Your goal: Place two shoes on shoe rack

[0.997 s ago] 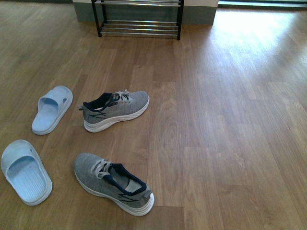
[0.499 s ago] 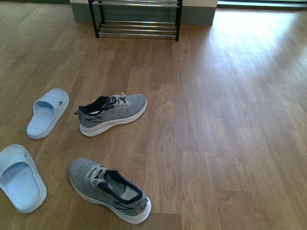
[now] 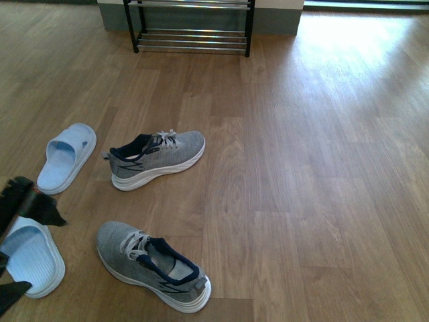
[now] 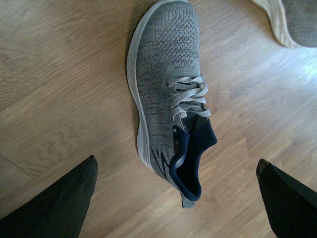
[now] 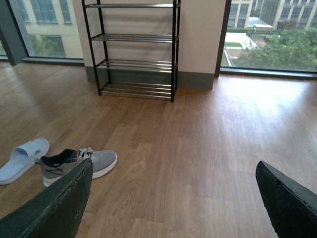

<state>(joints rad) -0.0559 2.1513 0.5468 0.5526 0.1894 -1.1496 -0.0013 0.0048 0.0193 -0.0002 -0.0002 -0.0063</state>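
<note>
nearer sneaker [image 3: 151,265] and farther sneaker [image 3: 157,157] lie on the floor [image 3: 322,168], well apart from the shoe rack [image 3: 191,40]; left fingers [image 4: 59,203] spread wide over the nearer sneaker, right fingers [image 5: 54,208] spread wide, holding nothing

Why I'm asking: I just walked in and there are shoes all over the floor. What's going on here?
A two-armed robot is putting shoes away. The near sneaker and the far sneaker both lie on the wood floor beside two pale blue sandals, not yet on the black shoe rack. The left gripper hangs open over a sneaker, seemingly the near one, without touching it. The right gripper is open and empty.
</note>
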